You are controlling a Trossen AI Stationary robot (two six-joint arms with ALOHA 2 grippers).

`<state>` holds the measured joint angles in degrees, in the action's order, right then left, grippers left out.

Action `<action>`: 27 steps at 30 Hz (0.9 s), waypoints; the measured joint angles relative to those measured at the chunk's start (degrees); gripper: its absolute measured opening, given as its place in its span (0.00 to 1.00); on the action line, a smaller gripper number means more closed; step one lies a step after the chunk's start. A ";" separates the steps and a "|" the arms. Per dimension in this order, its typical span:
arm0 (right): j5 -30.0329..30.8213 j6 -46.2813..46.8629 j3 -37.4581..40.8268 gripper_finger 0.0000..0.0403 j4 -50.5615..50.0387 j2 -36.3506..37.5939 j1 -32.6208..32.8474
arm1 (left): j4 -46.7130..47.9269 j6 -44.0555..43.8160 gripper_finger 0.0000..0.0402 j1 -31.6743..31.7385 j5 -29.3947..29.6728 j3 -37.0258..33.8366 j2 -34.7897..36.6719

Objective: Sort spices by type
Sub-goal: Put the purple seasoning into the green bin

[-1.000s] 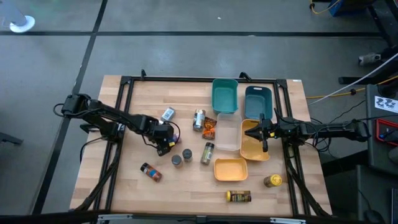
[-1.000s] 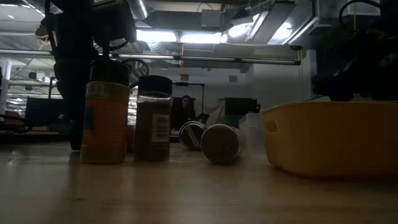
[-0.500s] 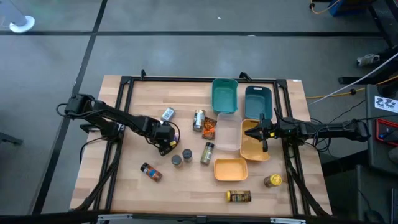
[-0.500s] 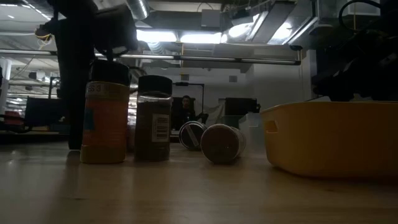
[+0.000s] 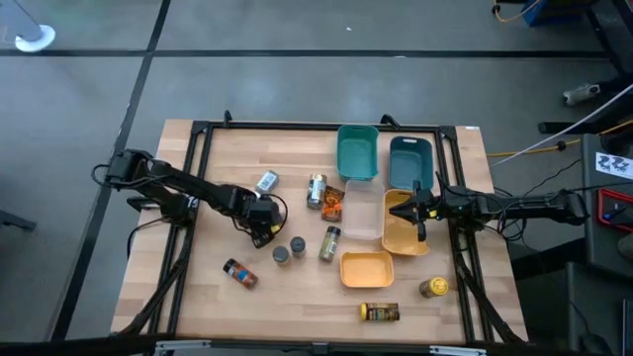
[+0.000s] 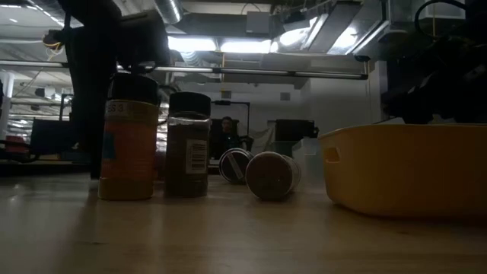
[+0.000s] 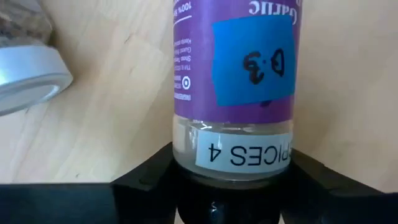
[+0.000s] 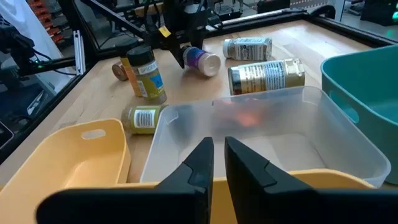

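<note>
My left gripper (image 5: 261,222) is left of the table's middle, shut on a purple-labelled jar (image 7: 235,81) with a blue sticker; it also shows in the right wrist view (image 8: 202,60). Other spice jars stand or lie around it: a white-labelled one (image 5: 267,182), one beside an orange packet (image 5: 332,203), two dark-lidded ones (image 5: 289,250), and lying ones (image 5: 240,273) (image 5: 380,312). My right gripper (image 8: 215,157) is shut and empty, and hangs over the larger yellow bin (image 5: 406,227). My left gripper pinches the jar's end nearest the wrist (image 7: 186,146), just past the white "SPICES 4" sticker, between its two fingers (image 7: 146,180). The fingers point down across the jar, which sticks out sideways from them and lies low over the wood. Whether it rests on the table, I cannot tell.
Two teal bins (image 5: 357,151) (image 5: 409,161) stand at the far right, a clear bin (image 5: 364,213) and a small yellow bin (image 5: 367,268) nearer. A yellow-lidded jar (image 5: 433,287) stands near the right front. A white-lidded jar (image 7: 31,81) lies close to the held jar.
</note>
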<state>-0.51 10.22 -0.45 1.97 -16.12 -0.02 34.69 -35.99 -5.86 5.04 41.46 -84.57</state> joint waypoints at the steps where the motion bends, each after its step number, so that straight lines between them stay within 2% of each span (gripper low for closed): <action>1: 0.26 -0.01 0.00 0.10 0.62 0.01 0.01 | 0.78 -0.06 0.47 -0.01 -0.02 0.28 0.79; 7: 0.93 -0.17 -0.86 0.14 0.40 -0.02 -0.01 | 2.09 -0.02 0.48 0.03 -0.52 2.04 5.29; 12: 1.61 -0.18 -2.54 0.30 1.09 -0.04 -0.01 | 3.57 -0.02 0.49 0.31 -0.61 3.76 8.72; 15: 4.07 -0.90 -3.37 0.42 1.60 -0.03 0.00 | 3.71 -0.02 0.48 1.24 -0.55 4.53 10.40; 21: 11.00 -9.69 -5.72 0.60 2.79 -0.49 0.01 | 1.81 -0.27 0.50 4.64 -0.56 6.38 12.51; 27: 11.60 -21.89 -8.50 0.68 5.70 -2.97 0.01 | -5.62 -4.17 0.48 8.86 -5.25 7.27 12.69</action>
<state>11.10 -11.67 -8.94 7.67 -19.09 -0.01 29.07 -40.17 3.01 -0.22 48.73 -71.88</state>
